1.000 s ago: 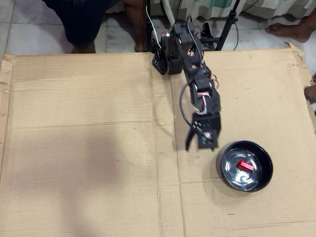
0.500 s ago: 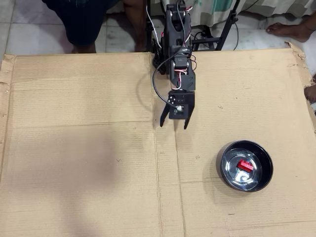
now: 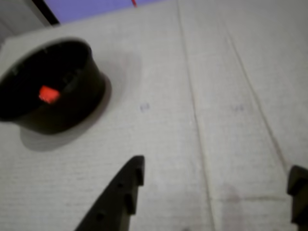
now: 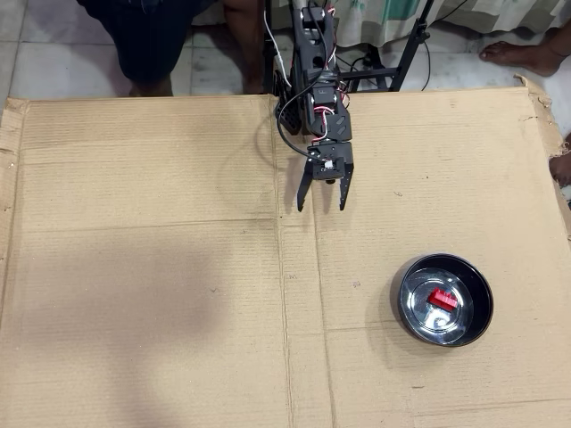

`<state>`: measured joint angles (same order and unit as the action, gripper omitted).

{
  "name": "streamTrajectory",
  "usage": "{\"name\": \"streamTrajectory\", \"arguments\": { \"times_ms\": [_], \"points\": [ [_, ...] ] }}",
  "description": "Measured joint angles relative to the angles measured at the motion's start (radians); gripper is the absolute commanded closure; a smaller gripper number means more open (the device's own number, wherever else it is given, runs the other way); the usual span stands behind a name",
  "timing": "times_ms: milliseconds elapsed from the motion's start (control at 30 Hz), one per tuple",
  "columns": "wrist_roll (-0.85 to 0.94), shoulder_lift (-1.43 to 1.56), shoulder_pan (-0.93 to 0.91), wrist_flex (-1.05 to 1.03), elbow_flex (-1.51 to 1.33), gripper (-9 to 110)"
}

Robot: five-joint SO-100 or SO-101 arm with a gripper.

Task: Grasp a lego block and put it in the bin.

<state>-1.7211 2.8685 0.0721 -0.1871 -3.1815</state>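
Observation:
The red lego block (image 4: pixel 442 299) lies inside the bin (image 4: pixel 406 318), a round dark steel bowl at the lower right of the overhead view. In the wrist view the bin (image 3: pixel 79 103) sits at the upper left with the lego block (image 3: pixel 48 94) showing as a red patch in it. My gripper (image 4: pixel 322 204) hangs over the cardboard near the arm's base, up and to the left of the bin, well apart from it. Its fingers are spread with nothing between them. The wrist view shows the gripper (image 3: pixel 219 175) as two dark fingertips at the bottom, bare cardboard between.
A large cardboard sheet (image 4: pixel 143 267) covers the floor, with creases running across it. The arm's base (image 4: pixel 308 53) and a stand leg (image 4: pixel 412 45) sit at the top edge. A seated person's legs (image 4: pixel 147 45) and a foot (image 4: pixel 531 52) lie beyond the cardboard.
The arm has swung away from the bin and drawn back toward its base. The gripper stays open. The lego block rests in the bin throughout.

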Motion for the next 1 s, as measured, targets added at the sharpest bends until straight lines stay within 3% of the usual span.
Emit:
{"name": "streamTrajectory", "arguments": {
  "times_ms": [133, 567, 767, 867, 1000],
  "points": [
    [0.012, 0.176, 0.005, -0.098, -0.044, 70],
    [0.012, 0.508, 0.009, -0.657, -0.049, 101],
    [0.020, 0.538, 0.009, -0.753, -0.049, 101],
    [0.144, 0.538, 0.008, -0.753, -0.049, 101],
    [0.466, 0.538, -0.003, -0.753, -0.049, 101]
  ]
}}
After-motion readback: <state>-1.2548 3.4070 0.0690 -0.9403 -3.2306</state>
